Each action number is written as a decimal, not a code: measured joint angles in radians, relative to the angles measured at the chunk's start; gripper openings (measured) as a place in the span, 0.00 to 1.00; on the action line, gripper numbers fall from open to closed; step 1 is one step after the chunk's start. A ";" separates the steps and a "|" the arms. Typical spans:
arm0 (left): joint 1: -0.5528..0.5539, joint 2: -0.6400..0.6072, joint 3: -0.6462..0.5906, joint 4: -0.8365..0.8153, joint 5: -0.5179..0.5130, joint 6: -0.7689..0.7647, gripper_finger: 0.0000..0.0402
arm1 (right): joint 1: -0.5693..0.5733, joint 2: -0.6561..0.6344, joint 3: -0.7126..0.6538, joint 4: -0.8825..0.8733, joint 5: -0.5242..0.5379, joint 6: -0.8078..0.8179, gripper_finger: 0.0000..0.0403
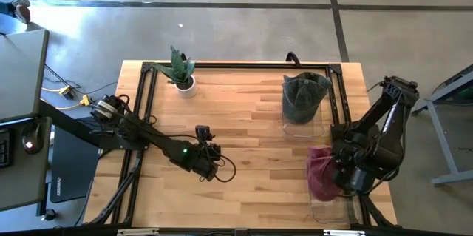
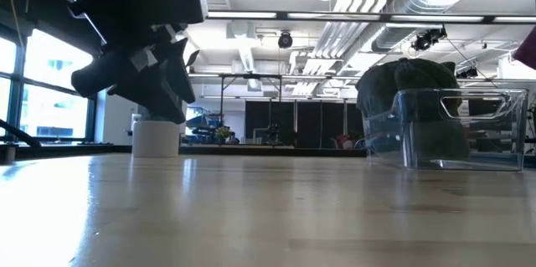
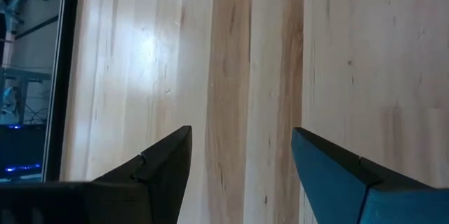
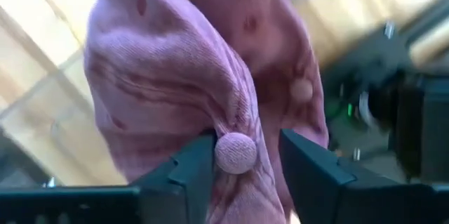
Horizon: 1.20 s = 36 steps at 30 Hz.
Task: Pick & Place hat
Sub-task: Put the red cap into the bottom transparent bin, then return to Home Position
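Note:
A pink-maroon hat (image 1: 321,174) is in my right gripper (image 1: 334,175), at the table's right side, over a clear bin (image 1: 329,211) at the near right corner. In the right wrist view the hat (image 4: 175,76) fills the picture, its top button (image 4: 235,152) between my fingers. A sliver of the hat (image 2: 529,46) shows high at the low view's right edge. A dark green hat (image 1: 303,94) sits in a second clear bin (image 1: 319,126) farther back. My left gripper (image 1: 213,165) hovers open over the bare middle of the table (image 3: 242,136). My right gripper pinches the pink hat at its crown, around the cloth-covered button (image 4: 235,152), between its two fingers (image 4: 193,171). Bunched folds of several layers lie in the hold. The rest of the hat (image 4: 161,69) hangs away from the fingers, lifted off the table.
A small potted plant (image 1: 181,75) stands at the far left of the table. A black frame rail (image 1: 236,65) runs around the tabletop. The wood between the two arms is bare (image 1: 259,140). A desk with a laptop (image 1: 18,73) stands left of the table.

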<state>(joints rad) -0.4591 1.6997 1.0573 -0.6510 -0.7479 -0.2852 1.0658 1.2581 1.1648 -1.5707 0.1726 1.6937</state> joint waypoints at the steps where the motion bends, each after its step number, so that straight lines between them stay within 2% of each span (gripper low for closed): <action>1: -0.001 0.000 0.000 0.001 0.001 -0.001 0.59 | -0.006 -0.007 0.000 0.001 -0.035 0.008 0.39; 4: -0.002 0.000 0.000 0.000 0.002 -0.011 0.59 | -0.021 -0.037 0.008 -0.001 -0.122 0.036 0.44; 6: -0.001 0.000 0.000 0.003 0.002 -0.012 0.59 | -0.026 -0.053 0.029 0.000 -0.125 0.051 0.45; 13: -0.002 0.000 0.000 0.004 0.018 -0.035 0.59 | -0.027 -0.088 0.057 0.059 0.031 0.017 0.42; 19: -0.034 0.000 0.000 0.005 0.028 -0.045 0.59 | -0.044 -0.077 -0.045 0.257 -0.004 -0.076 0.32; 26: -0.046 0.000 0.000 0.007 -0.006 -0.053 0.59 | -0.145 -0.074 -0.186 0.255 -0.027 -0.228 0.17; 30: -0.045 0.000 0.000 0.006 -0.014 -0.052 0.59 | -0.190 -0.074 -0.158 0.249 -0.054 -0.302 0.10; 36: -0.045 0.000 0.000 0.026 -0.018 -0.040 0.59 | -0.200 -0.074 -0.010 0.255 -0.083 -0.303 0.02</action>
<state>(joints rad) -0.5045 1.6997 1.0573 -0.6253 -0.7658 -0.3252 0.8661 1.1843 1.1547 -1.3160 0.0893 1.3912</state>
